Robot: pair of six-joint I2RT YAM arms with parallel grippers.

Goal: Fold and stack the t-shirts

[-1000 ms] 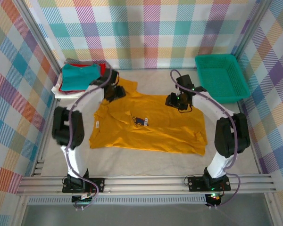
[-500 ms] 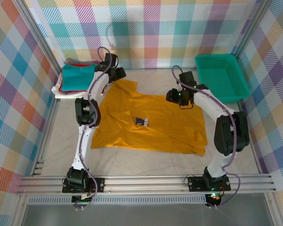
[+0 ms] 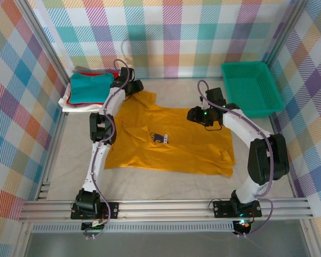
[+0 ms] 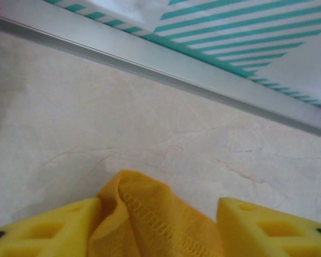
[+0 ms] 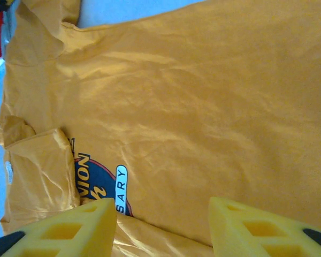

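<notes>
Top view, tee: the mustard-yellow tee (image 3: 187, 144) is spread flat in the middle of the table (image 3: 150, 184), with its small print (image 3: 158, 137) facing up.
Top view, stack: folded tees (image 3: 88, 88), teal on top, are piled at the far left corner.
Top view, room: checked walls (image 3: 171, 32) are seen all around, and a green basket (image 3: 245, 65) is set at the far right.
Top view, arms: the left gripper (image 3: 135, 85) is placed at the tee's far left corner. The right gripper (image 3: 197, 115) is over its far right part.
Left wrist view: the left gripper (image 4: 159, 209) is held apart and unclenched, with a bunched hem of the tee between its yellow fingers. Pale table and a metal rail (image 4: 176, 75) are seen beyond.
Right wrist view: the right gripper (image 5: 163, 206) is part open above the tee, with nothing gripped. Soft creases and the letters "SARY" are shown.
</notes>
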